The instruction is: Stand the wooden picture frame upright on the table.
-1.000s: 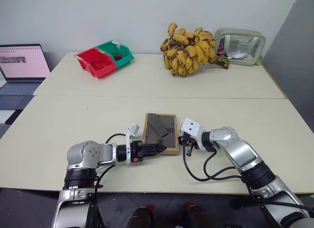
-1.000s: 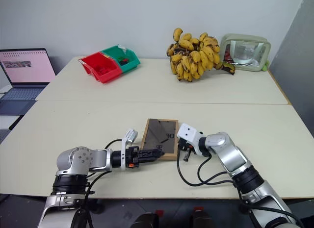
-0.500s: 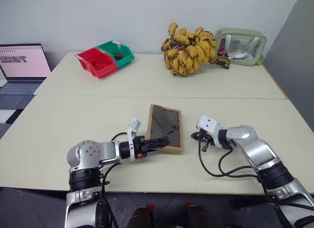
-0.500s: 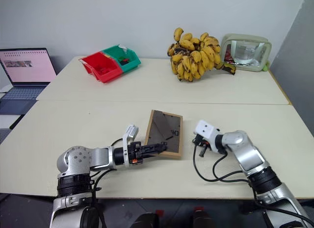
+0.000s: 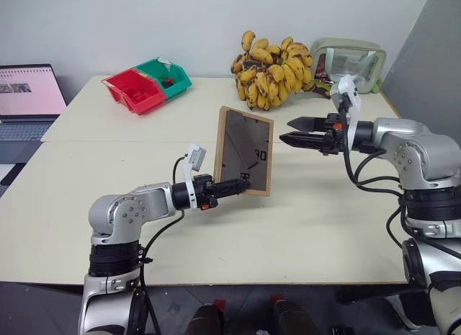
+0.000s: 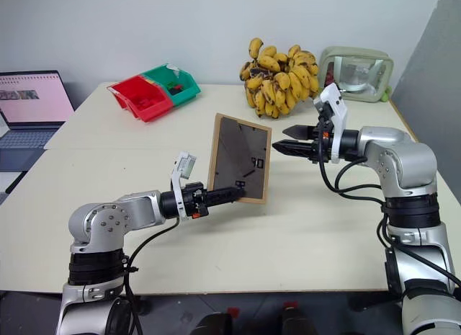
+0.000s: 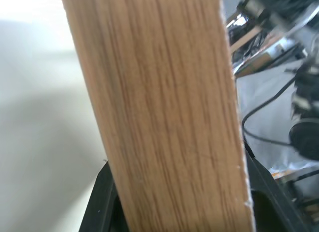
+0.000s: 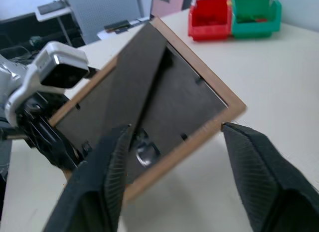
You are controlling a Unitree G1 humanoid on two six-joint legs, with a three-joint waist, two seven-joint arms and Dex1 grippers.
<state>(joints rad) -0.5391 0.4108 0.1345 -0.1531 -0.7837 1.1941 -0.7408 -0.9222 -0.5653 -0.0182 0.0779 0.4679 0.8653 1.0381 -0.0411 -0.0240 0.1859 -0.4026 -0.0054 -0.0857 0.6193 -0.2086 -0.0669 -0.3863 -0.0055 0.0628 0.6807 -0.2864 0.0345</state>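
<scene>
Frame point(image 5: 245, 151): light wood, dark back panel facing you, fold-out stand lying flat against the back. It is held raised over the near half of the table point(image 5: 324, 227), roughly upright with a slight tilt; whether its bottom edge touches the top you cannot tell.

Left gripper point(image 5: 232, 187): fingers closed on the frame's left edge, near its bottom, from the near-left side. You hold it low, which leaves the back and the stand free for the other arm. In the left wrist view the wooden edge point(image 7: 164, 117) runs between the two black fingers.

Right gripper point(image 5: 287, 132): fingers spread apart, holding nothing, level with the frame's upper half and just beside its right edge, apart from it. In the right wrist view its fingers bracket the back panel, stand and small metal hanger. By my reading, you have it placed to pull the stand out.

Step in hand, as a judgement: the frame is lifted but cannot yet stand, since the stand is not unfolded. Watch that a push on the back does not twist the frame out of the low single grip.

Other items, far half of the table, well apart:
- Bananas point(image 5: 270, 65), large bunch.
- Red bin point(image 5: 133, 94) and green bin point(image 5: 167, 74), side by side.
- Clear case, green-rimmed, shiny.
- Laptop point(image 5: 25, 97), open, on a separate surface to the left.
</scene>
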